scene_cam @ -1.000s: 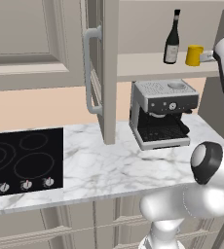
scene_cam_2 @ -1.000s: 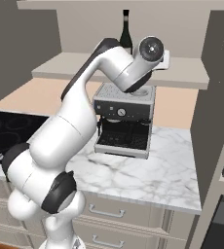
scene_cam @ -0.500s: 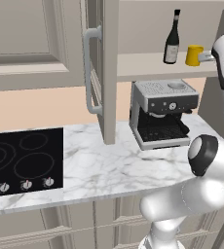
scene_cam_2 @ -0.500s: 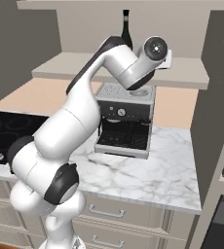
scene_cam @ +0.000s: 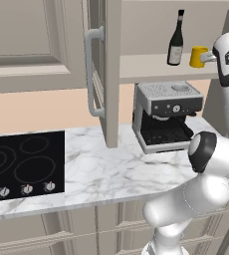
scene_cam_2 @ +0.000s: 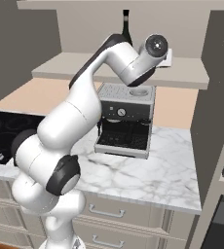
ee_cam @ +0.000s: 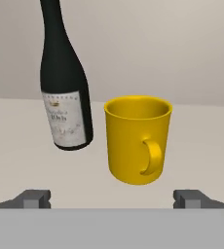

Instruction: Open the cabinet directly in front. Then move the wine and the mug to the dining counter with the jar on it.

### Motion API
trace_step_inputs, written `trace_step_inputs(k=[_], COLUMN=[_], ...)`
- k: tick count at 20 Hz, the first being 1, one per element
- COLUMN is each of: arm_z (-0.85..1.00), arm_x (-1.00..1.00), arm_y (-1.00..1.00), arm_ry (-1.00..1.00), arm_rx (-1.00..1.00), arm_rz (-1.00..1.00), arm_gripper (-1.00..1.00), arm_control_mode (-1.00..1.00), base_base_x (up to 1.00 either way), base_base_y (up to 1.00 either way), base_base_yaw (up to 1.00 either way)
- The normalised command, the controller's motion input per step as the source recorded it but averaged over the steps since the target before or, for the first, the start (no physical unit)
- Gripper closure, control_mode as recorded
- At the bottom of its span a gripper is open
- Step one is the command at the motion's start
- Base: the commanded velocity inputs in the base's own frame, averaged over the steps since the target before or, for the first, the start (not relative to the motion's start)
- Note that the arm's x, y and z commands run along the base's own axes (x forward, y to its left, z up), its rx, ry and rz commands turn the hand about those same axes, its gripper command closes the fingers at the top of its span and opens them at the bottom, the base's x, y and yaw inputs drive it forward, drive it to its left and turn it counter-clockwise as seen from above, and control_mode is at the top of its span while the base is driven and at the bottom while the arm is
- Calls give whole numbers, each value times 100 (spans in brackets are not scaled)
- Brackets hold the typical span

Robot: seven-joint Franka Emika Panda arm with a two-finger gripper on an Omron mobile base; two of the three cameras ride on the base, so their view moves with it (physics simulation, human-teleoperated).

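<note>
The cabinet stands open, its door (scene_cam: pixel 108 74) swung out edge-on with the silver bar handle (scene_cam: pixel 91 74) toward me. On its shelf (scene_cam: pixel 146 67) stand the dark wine (scene_cam: pixel 175 40) bottle and, to its right, the yellow mug (scene_cam: pixel 198 57). My gripper (scene_cam: pixel 207 58) hovers just right of the mug, level with it. In the hand view the mug (ee_cam: pixel 137 141) is centred ahead, handle facing me, with the wine (ee_cam: pixel 65 92) to its left. The gripper (ee_cam: pixel 113 199) is open, fingertips (ee_cam: pixel 33 198) wide apart, short of the mug and holding nothing. The wine's neck (scene_cam_2: pixel 126 26) shows behind the arm.
A silver coffee machine (scene_cam: pixel 166 114) sits on the marble counter (scene_cam: pixel 111 169) right under the shelf. A black cooktop (scene_cam: pixel 22 164) lies to the left. A closed neighbouring cabinet (scene_cam: pixel 32 40) hangs at upper left. A dark tall panel (scene_cam_2: pixel 216 97) bounds the right side.
The arm's elbow and lower links have shifted a little. The hand stays by the mug with its jaws still open. Wine and mug have not moved.
</note>
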Motion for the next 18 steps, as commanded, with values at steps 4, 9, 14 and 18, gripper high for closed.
trace_step_inputs(k=[4,9,14,18], arm_z=[0,0,0,-6], arm_x=[17,17,17,13], arm_y=[-13,-11,-12,-12], arm_ry=[6,6,4,2], arm_rx=[0,0,0,0], arm_rz=[0,0,1,2], arm_gripper=[-100,-100,-100,-100], arm_control_mode=[-100,-100,-100,-100], base_base_x=[0,0,0,0], base_base_y=[0,0,0,0], base_base_yaw=[0,0,0,0])
